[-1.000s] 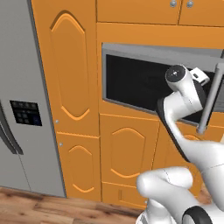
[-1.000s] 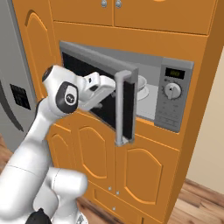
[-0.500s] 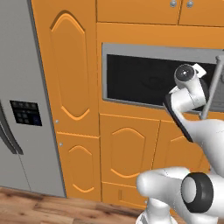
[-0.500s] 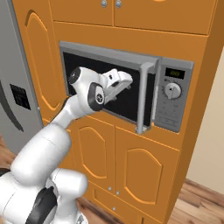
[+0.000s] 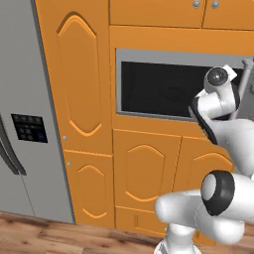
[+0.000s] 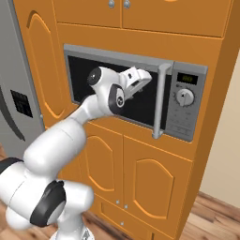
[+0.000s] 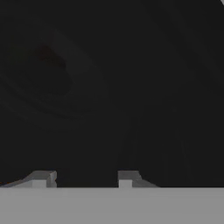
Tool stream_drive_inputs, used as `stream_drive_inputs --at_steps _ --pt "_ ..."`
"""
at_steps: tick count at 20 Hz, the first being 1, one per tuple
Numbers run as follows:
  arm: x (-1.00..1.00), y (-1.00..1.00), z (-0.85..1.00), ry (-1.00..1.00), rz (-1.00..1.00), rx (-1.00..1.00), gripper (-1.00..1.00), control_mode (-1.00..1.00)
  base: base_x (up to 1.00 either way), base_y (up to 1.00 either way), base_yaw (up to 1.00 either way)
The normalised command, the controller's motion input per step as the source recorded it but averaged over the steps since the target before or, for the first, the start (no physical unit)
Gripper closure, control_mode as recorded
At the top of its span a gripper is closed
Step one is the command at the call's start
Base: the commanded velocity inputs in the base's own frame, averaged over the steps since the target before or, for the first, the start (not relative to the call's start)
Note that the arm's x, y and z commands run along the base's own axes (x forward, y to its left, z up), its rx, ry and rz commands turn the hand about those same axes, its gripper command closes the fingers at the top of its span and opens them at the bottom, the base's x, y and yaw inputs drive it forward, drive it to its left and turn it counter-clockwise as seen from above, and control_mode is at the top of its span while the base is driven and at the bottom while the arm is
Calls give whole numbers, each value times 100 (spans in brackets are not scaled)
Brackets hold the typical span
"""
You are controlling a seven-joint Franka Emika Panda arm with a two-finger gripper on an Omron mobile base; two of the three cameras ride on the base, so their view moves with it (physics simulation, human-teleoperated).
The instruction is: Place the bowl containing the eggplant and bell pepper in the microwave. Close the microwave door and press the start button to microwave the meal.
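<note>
Sitting flat against the dark glass of the grey-framed microwave door (image 6: 117, 89), the fingers (image 6: 140, 79), slightly apart on nothing, are lying left of the side control panel (image 6: 183, 108).

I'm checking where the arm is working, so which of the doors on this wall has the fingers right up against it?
The microwave door, the one with dark glass and a long grey bar handle. The gripper sits at its glass; the orange cabinet doors are solid wood.

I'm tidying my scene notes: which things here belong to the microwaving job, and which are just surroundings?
Belongs to the job:
- microwave
- microwave door, now closed
- its bar handle
- control panel
- gripper, against the door glass

Just surroundings:
- fridge
- orange cabinets
- wooden floor
</note>
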Motion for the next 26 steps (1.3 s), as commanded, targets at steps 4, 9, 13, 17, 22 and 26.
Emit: stream_drive_inputs --at_steps 4,9,13,17,22,26 --pt "82 -10 7 0 6 7 -100 -100 0 0 0" --pt "47 -4 -2 -3 7 3 -100 -100 0 0 0" --pt "-52 0 0 -16 6 0 -100 -100 0 0 0" --pt "-100 9 -41 -35 2 -2 -100 -100 0 0 0" --pt "-100 36 -58 -36 0 -2 -100 -100 0 0 0" --pt "-98 35 0 -32 -5 3 -100 -100 0 0 0"
